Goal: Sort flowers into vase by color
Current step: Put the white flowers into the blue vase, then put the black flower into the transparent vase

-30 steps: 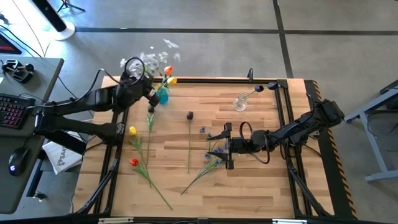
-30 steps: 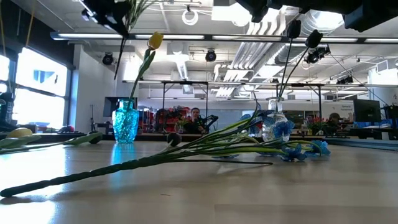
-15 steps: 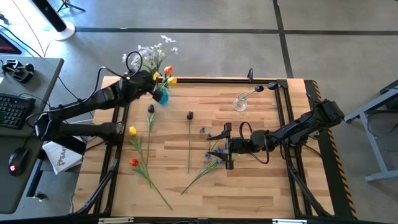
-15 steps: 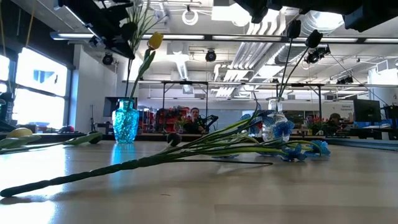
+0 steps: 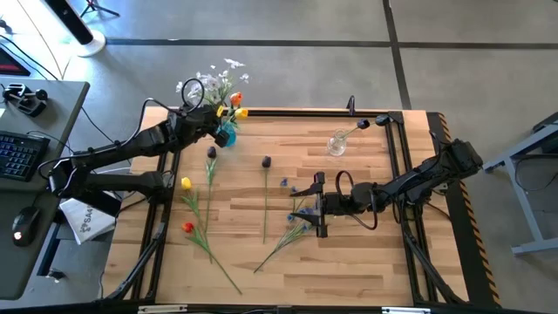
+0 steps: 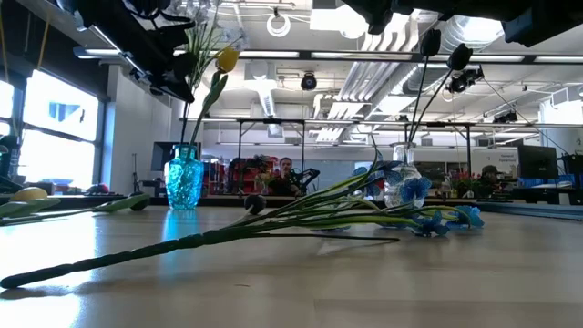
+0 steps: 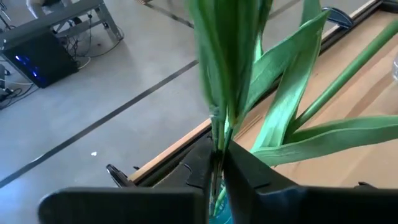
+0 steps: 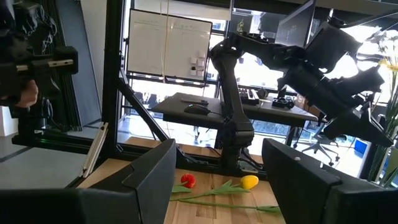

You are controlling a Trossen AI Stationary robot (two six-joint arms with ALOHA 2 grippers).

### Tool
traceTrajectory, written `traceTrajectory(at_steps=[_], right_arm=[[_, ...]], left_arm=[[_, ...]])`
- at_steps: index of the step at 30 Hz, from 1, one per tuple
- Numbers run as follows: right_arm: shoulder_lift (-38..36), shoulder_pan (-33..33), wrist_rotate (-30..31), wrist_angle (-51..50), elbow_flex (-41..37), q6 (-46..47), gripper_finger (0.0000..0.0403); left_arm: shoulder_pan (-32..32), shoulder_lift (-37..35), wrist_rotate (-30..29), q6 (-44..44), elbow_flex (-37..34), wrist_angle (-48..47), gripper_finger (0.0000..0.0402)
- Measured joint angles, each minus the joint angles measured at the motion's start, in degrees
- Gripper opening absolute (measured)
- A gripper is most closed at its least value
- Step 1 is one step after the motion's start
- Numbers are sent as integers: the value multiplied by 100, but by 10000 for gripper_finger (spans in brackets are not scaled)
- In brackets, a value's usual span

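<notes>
My left gripper [image 5: 207, 122] is at the table's far left, just above the blue vase [image 5: 227, 134] [image 6: 183, 178], and is shut on a pale white blossom spray [image 5: 218, 83]. An orange tulip [image 5: 235, 100] and a yellow tulip [image 6: 228, 57] stand in that vase. My right gripper [image 5: 305, 205] hovers open over the table's middle, beside blue flower clusters [image 5: 301, 220] lying flat. A yellow tulip [image 5: 186, 183], a red tulip [image 5: 187, 227] and two dark-headed stems [image 5: 212, 153] [image 5: 266, 162] lie on the wood. My left gripper pinches the blossom spray's green stem [image 7: 217, 146] between its two fingers [image 7: 249, 171], low on the stem, below the leaves. The fingers come from the table's left, across the stem. The spray stands nearly upright, and its lower end reaches down into the blue vase's mouth [image 6: 185, 148].
A clear glass vase [image 5: 336, 144] holding two dark flowers [image 5: 363, 125] stands at the far right of centre. Black frame rails [image 5: 397, 174] run along the table's sides. A desk with keyboard and mouse [image 5: 22, 157] lies left of the table.
My left gripper has moved right and down toward the blue vase, staying shut on the spray. The spray has swung more upright, and its stem end, earlier hanging clear of the vase, now goes into the vase's mouth.
</notes>
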Motion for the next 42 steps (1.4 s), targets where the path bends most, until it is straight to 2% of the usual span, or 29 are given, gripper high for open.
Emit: traceTrajectory(at_steps=[7,13,18,23,28,33,38,42], right_arm=[[0,0,0,0,0,0,236],[0,0,0,0,0,28,236],[0,0,0,1,0,28,236],[0,1,0,0,0,28,236],[0,0,2,-1,0,26,236],[0,0,2,-34,0,27,236],[0,2,7,-365,0,216,236],[2,28,166,-983,-2,672,236]], left_arm=[[0,0,306,199,5,-105,121],[0,2,361,102,442,-1095,190],[0,0,437,-58,1136,-2223,212],[-17,0,514,-361,1786,-3270,213],[-162,-1,524,-1027,2296,-4233,213],[-824,0,991,-1716,2401,-4694,212],[-2105,3,1162,-2631,2151,-4824,196],[-3249,5,969,-3683,1791,-4818,180]])
